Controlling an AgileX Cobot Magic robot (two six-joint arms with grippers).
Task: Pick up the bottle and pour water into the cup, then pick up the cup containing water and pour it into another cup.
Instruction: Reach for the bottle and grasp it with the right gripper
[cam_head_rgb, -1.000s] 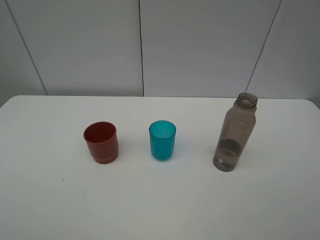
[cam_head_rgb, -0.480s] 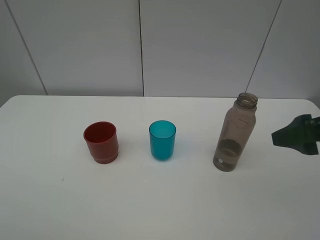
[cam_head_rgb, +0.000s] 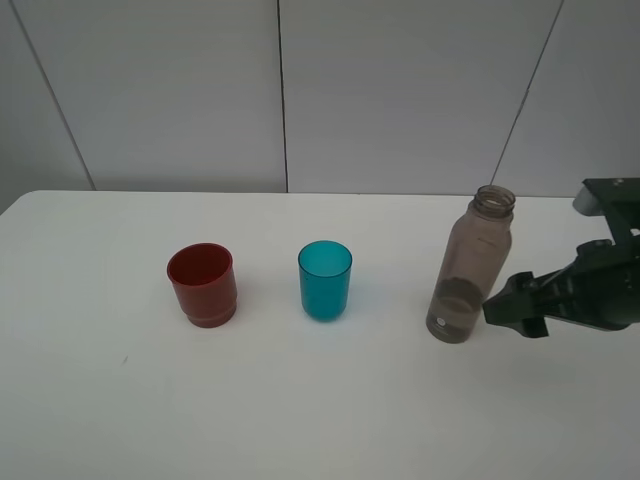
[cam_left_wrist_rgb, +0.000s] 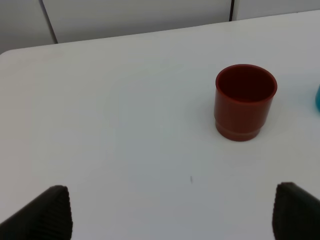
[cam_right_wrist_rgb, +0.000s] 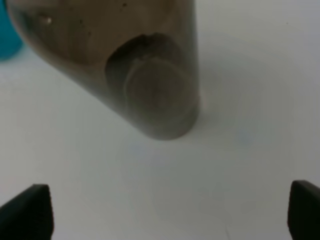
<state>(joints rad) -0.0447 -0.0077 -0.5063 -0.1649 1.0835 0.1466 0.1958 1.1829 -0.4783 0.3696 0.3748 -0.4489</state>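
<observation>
Right gripper (cam_head_rgb: 512, 305) is in at the right edge of the overhead view, low over the white table (cam_head_rgb: 320, 410), with its dark fingers pointing at the lower part of the bottle (cam_head_rgb: 468, 268). Its jaws are spread wide. On the right wrist camera I see one fingertip (cam_right_wrist_rgb: 27, 210) at each side of the picture, with bare table between them. The bottle's base sits ahead of them, not yet between the fingers. From above, the nearest finger is just beside the bottle's lower wall; I can't tell whether it touches.

The bottle stands upright on the right part of the table, smoky grey-brown and see-through, with its threaded neck uncapped. There's a darker band low inside it, but I can't say how much water that is.

The teal cup (cam_head_rgb: 325, 281) stands upright near the middle of the table, well apart from the bottle on its left, mouth up. Further left, apart from the teal one, stands the dark red cup (cam_head_rgb: 202, 285), also upright on its stepped base.

The left gripper (cam_left_wrist_rgb: 172, 215) doesn't show in the overhead view. On its own wrist camera the jaws are wide apart and holding nothing, with ribbed pads (cam_left_wrist_rgb: 50, 215) at the two lower corners. The red cup stands well ahead of them, and a small dark speck (cam_left_wrist_rgb: 191, 179) marks the table between.
</observation>
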